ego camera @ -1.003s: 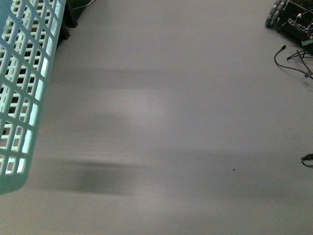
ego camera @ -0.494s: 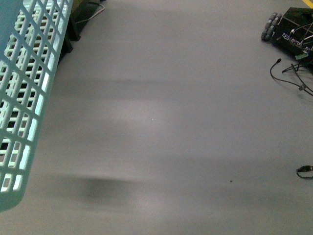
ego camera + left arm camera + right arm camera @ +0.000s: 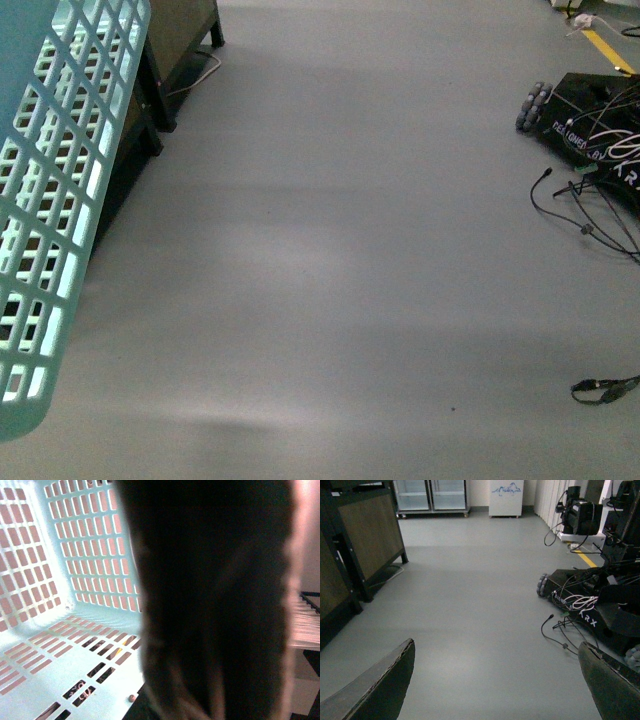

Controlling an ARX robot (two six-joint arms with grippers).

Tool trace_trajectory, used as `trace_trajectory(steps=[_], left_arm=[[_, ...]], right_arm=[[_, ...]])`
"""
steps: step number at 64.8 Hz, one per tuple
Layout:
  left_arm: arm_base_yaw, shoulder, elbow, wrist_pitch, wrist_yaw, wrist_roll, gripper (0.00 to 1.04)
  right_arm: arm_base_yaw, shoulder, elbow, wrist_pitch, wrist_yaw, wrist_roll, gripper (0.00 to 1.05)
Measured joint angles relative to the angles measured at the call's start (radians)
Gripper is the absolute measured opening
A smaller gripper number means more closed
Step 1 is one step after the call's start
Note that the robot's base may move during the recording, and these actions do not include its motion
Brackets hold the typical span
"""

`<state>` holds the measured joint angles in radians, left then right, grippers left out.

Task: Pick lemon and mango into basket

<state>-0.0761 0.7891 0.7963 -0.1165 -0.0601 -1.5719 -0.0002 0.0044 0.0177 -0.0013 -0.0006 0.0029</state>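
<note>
The pale teal slotted basket [image 3: 50, 200] hangs at the left edge of the front view, lifted above the grey floor. In the left wrist view its inside walls and slotted floor [image 3: 65, 605] fill the left half; a dark blurred shape very close to the lens covers the rest, so the jaws are hidden. My left gripper is shut on the basket. My right gripper [image 3: 495, 680] is open and empty, its two dark fingertips [image 3: 375, 690] wide apart over bare floor. No lemon or mango shows in any view.
A dark-framed wooden cabinet [image 3: 170, 50] stands behind the basket at the far left. A black wheeled robot base with loose cables [image 3: 590, 130] lies on the floor at the right, also in the right wrist view [image 3: 590, 605]. A cable end [image 3: 600, 388] lies near the right edge.
The front view has tilted upward and forward: the cabinet and the black base have come further into view, and the basket wall has shifted slightly.
</note>
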Motion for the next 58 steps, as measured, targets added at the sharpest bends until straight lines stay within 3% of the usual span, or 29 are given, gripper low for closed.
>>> trace_trajectory(steps=[58], left_arm=[[0.000,0.000,0.000,0.000,0.000,-0.001,0.05]], right_arm=[[0.000,0.000,0.000,0.000,0.000,0.000,0.96]])
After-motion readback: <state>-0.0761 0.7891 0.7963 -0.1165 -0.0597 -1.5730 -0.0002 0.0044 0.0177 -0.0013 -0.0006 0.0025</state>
